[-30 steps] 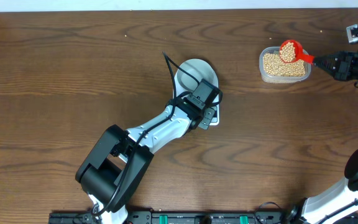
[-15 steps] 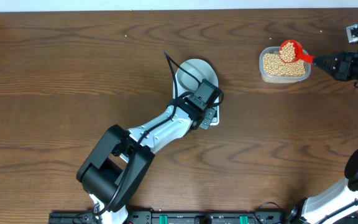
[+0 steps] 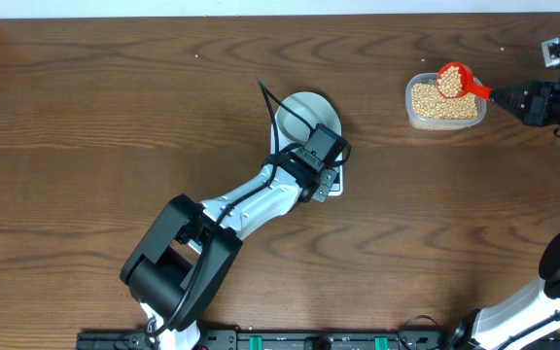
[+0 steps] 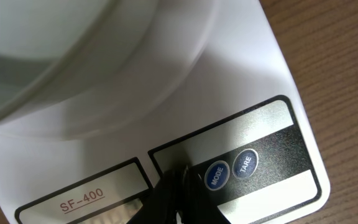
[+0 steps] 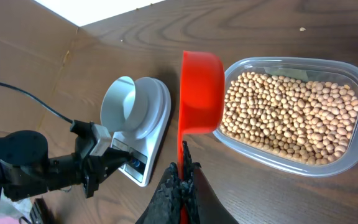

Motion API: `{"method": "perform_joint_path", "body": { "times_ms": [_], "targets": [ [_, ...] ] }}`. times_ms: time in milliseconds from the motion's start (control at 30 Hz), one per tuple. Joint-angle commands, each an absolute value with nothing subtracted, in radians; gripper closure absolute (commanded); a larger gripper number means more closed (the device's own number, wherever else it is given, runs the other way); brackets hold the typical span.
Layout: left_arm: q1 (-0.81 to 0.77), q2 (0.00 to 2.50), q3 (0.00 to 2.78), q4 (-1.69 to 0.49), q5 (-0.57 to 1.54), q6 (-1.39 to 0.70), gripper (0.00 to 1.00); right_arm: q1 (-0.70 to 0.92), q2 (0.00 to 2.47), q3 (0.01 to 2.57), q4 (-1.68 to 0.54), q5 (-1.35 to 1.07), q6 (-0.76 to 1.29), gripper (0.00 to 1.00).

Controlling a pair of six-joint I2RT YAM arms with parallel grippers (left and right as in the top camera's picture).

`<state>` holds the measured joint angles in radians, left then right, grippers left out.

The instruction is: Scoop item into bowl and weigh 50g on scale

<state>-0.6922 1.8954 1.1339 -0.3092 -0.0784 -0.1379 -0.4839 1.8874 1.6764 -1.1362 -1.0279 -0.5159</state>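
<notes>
Two black-and-white arms enter from the bottom edge of the overhead view. One table (image 3: 86, 117): dark brown wood, bold grain, with a pale strip along the top edge.

Left arm: stretched diagonally toward frame centre. Left gripper (image 4: 179, 179) is pinched shut, tips at the scale (image 4: 253, 81) front panel, just left of the round blue MODE button (image 4: 217, 175).

Scale: flat, white, smooth plastic, marked SF-400.

Bowl (image 3: 304, 112): round, pale, smooth, seated on the scale's far half.

Right arm: reaching to the upper right. Right gripper (image 5: 182, 177) is clamped on the handle of a red plastic scoop (image 3: 452, 80).

Beans (image 5: 291, 112): small, round, tan. Most lie in a clear rounded tub (image 5: 291, 165); some are heaped in the scoop held over it.
</notes>
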Motion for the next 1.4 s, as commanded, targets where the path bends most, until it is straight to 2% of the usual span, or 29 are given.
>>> {"method": "perform_joint_path", "body": {
  "times_ms": [0, 233, 433, 700, 967, 1000, 1067, 1100, 1133, 1367],
  "targets": [
    [-0.677, 1.97, 1.1, -0.342, -0.143, -0.151, 0.93, -0.481, 1.863, 1.682, -1.137, -1.053, -0.529, 0.99],
    [-0.677, 1.91, 1.104, -0.354, -0.142, -0.154, 0.93, -0.481, 1.863, 1.682, -1.138, -1.053, -0.529, 0.99],
    [-0.677, 1.646, 1.105, -0.381, -0.143, -0.146, 0.93, -0.481, 1.863, 1.682, -1.138, -1.053, -0.529, 0.99],
    [-0.677, 1.331, 1.105, -0.466, -0.144, -0.009, 0.93, -0.481, 1.863, 1.682, -1.137, -1.053, -0.53, 0.99],
    [-0.677, 1.267, 1.104, -0.587, -0.143, 0.044, 0.92, -0.481, 1.863, 1.682, -1.137, -1.053, -0.533, 0.99],
    [-0.677, 1.268, 1.104, -0.592, -0.143, 0.044, 0.86, -0.481, 1.863, 1.682, -1.137, -1.053, -0.533, 0.99],
    [-0.677, 1.268, 1.104, -0.594, -0.143, 0.044, 0.59, -0.481, 1.863, 1.682, -1.138, -1.053, -0.54, 0.99],
    [-0.677, 1.268, 1.104, -0.593, -0.143, 0.044, 0.11, -0.481, 1.863, 1.682, -1.137, -1.053, -0.54, 0.99],
    [-0.677, 1.268, 1.104, -0.593, -0.143, 0.045, 0.02, -0.481, 1.863, 1.682, -1.137, -1.053, -0.54, 0.99],
    [-0.677, 1.268, 1.104, -0.59, -0.143, 0.044, 0.01, -0.481, 1.863, 1.682, -1.145, -1.053, -0.567, 0.99]
  ]
}}
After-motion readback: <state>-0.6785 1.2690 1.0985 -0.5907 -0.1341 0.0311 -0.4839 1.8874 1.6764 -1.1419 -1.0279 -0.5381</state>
